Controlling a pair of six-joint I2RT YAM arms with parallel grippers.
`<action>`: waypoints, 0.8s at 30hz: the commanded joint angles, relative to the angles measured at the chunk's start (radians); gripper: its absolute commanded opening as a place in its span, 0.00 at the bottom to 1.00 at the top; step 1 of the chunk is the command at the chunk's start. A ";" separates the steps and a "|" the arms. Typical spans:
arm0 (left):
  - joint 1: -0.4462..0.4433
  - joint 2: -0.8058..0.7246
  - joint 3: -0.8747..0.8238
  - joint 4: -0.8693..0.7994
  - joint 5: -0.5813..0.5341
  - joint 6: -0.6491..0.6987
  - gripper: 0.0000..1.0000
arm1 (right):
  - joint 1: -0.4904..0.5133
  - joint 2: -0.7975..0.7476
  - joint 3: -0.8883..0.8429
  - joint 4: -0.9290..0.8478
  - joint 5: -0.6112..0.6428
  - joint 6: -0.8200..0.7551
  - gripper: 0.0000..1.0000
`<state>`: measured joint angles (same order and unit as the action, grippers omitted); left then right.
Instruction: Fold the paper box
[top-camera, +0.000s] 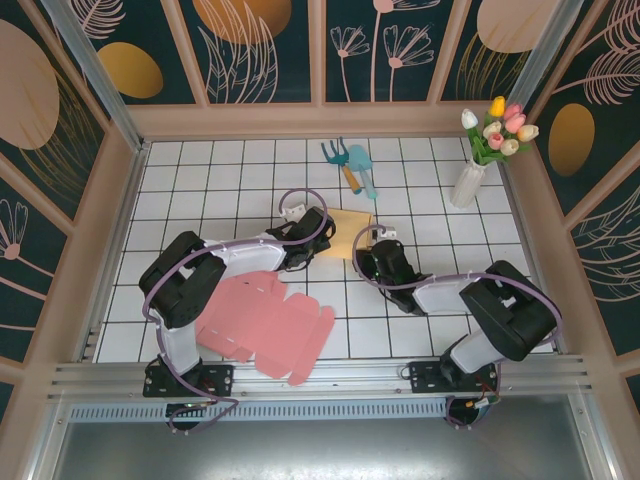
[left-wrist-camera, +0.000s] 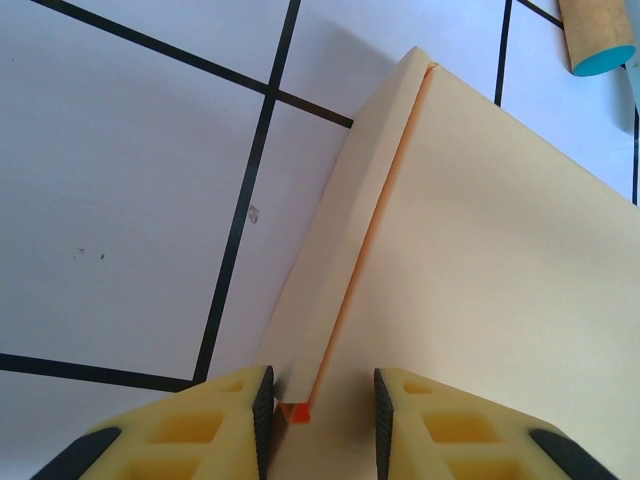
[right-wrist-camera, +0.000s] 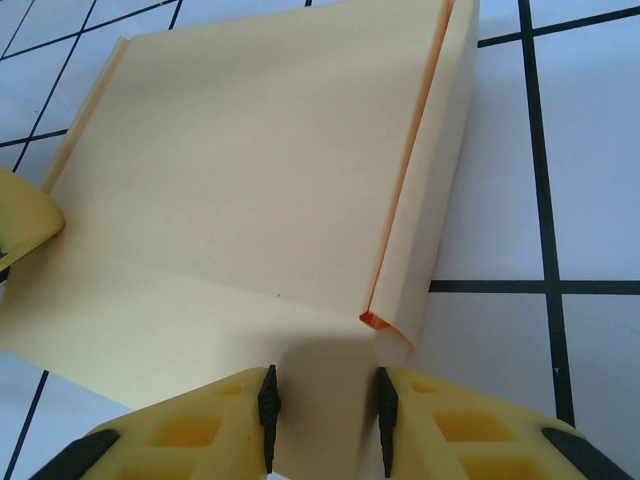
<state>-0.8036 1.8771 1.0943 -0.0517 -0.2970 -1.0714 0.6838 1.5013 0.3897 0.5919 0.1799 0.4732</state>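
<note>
left gripper (left-wrist-camera: 322, 410), wrist low, part open astride the cream paper box's (left-wrist-camera: 500, 260) side wall (left-wrist-camera: 330, 270). right gripper (right-wrist-camera: 323, 410) low at its near edge; grip cannot be told.

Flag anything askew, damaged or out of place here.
The flat pink box blank lies crooked to the tile grid, one corner reaching over the near metal rail. The yellow box looks undamaged.

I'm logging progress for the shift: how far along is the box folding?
Done: the yellow box lies with both long side flaps folded over. In hand: the left gripper straddles one flap's corner, the right gripper sits at the near edge, jaws apart. To do: the near end looks open; the pink blank lies flat, untouched.
</note>
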 joint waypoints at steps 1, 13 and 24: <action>-0.003 0.088 -0.022 -0.086 0.054 -0.009 0.32 | 0.017 0.029 -0.069 0.055 0.005 -0.075 0.35; -0.002 0.102 -0.023 -0.086 0.048 -0.003 0.31 | 0.017 0.051 -0.128 0.210 0.010 -0.145 0.34; 0.016 0.114 -0.043 -0.073 0.062 0.003 0.32 | -0.056 0.165 -0.186 0.403 -0.129 -0.120 0.32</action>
<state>-0.7982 1.9011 1.1004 0.0040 -0.2924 -1.0714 0.6483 1.6253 0.2401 1.0000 0.1467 0.3309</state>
